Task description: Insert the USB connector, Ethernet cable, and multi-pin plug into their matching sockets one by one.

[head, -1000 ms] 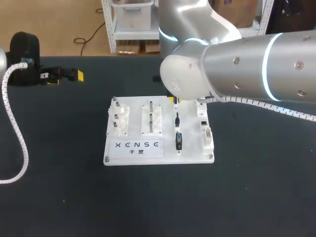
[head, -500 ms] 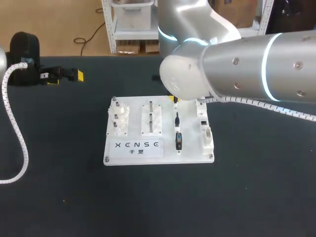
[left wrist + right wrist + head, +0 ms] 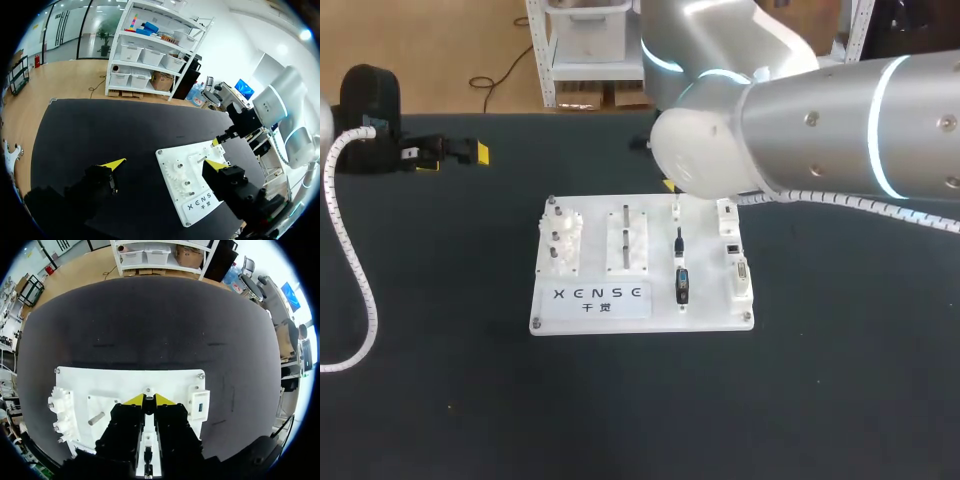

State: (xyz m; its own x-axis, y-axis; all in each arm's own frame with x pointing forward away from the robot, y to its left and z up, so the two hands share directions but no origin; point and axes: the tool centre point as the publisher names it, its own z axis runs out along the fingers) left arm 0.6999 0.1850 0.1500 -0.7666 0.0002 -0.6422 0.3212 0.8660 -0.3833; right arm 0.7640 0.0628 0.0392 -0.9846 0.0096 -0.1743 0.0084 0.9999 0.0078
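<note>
The white board (image 3: pixel 595 310) lies mid-table. In its holder column stand the black Ethernet plug (image 3: pixel 678 240) and the dark multi-pin plug (image 3: pixel 682 285). The sockets (image 3: pixel 733 247) run along the board's right edge. My right gripper (image 3: pixel 670 187) hangs over the board's far edge, mostly hidden by its own arm. In the right wrist view this gripper (image 3: pixel 149 400) is shut on the thin USB connector (image 3: pixel 148 398), with the blue USB socket (image 3: pixel 198 408) just beside it. My left gripper (image 3: pixel 165 165) is open and holds nothing, off to the board's far left (image 3: pixel 455 153).
A white gear block (image 3: pixel 560 240) and a slotted block (image 3: pixel 628 240) stand on the board's left half. A white coiled cable (image 3: pixel 355 260) hangs from my left arm over the table's left side. Bare dark tabletop (image 3: pixel 640 400) surrounds the board.
My right gripper has narrowed on the USB connector and drawn up and back from the holder at the board's far end. The left arm has kept still.
</note>
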